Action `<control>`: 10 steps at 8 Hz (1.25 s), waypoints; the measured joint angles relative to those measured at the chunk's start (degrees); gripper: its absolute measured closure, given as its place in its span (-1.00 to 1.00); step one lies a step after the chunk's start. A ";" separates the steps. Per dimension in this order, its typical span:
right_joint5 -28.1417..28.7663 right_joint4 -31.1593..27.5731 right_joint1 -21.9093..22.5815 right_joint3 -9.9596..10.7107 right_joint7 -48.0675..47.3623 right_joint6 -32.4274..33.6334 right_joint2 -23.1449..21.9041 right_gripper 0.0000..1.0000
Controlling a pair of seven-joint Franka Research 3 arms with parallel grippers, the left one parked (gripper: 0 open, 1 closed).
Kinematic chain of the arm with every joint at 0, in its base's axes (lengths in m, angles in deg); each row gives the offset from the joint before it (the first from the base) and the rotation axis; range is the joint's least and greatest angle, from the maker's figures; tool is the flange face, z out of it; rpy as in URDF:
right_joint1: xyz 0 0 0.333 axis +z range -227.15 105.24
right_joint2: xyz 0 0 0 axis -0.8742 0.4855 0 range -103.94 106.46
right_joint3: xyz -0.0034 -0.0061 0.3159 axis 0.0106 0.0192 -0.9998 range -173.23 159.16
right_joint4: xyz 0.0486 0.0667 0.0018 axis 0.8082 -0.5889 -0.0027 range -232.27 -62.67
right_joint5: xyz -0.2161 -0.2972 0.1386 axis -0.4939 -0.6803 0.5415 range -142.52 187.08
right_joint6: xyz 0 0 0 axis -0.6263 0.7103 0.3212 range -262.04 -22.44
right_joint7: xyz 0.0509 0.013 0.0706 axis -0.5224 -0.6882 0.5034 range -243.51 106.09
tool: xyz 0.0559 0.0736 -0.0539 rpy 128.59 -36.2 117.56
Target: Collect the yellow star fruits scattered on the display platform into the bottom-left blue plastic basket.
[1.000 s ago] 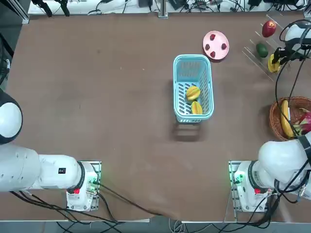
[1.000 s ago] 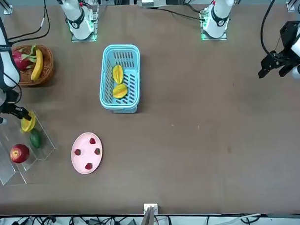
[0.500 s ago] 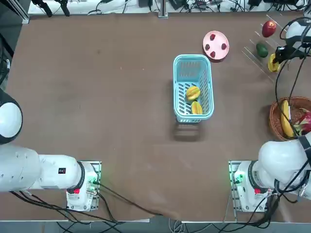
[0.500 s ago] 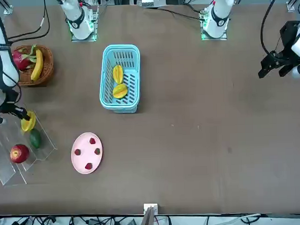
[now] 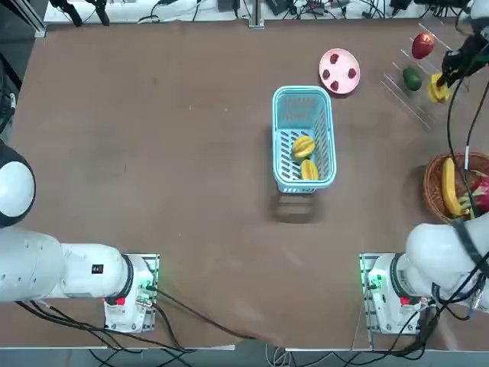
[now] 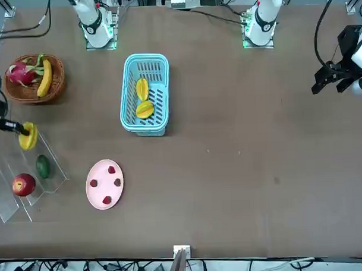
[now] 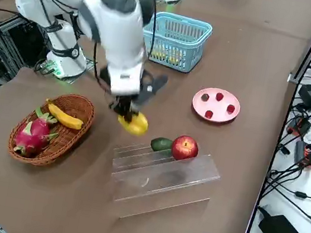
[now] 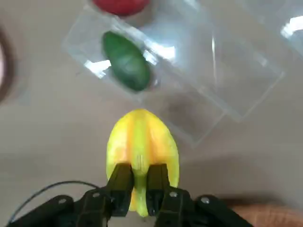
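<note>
My right gripper is shut on a yellow star fruit and holds it in the air just off the near edge of the clear display platform. In the wrist view the fingers pinch the ridged star fruit above the platform. From overhead the held star fruit hangs at the far right of the table. The blue plastic basket stands mid-table with two star fruits lying inside it.
A red apple and a green fruit rest on the platform. A pink plate with small red pieces lies beside the basket. A brown wicker basket holding a banana and a dragon fruit sits near the arm's base.
The gripper closed on the star fruit and lifted it off the platform's step, carrying it a little away from the green fruit.
</note>
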 joint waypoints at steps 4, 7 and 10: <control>2.45 -0.15 21.86 -1.06 -34.90 15.43 -13.07 0.61; 5.85 -2.32 39.43 -1.49 -61.80 11.82 -14.73 0.61; 6.90 -8.00 51.02 -1.47 -76.44 0.43 -13.13 0.61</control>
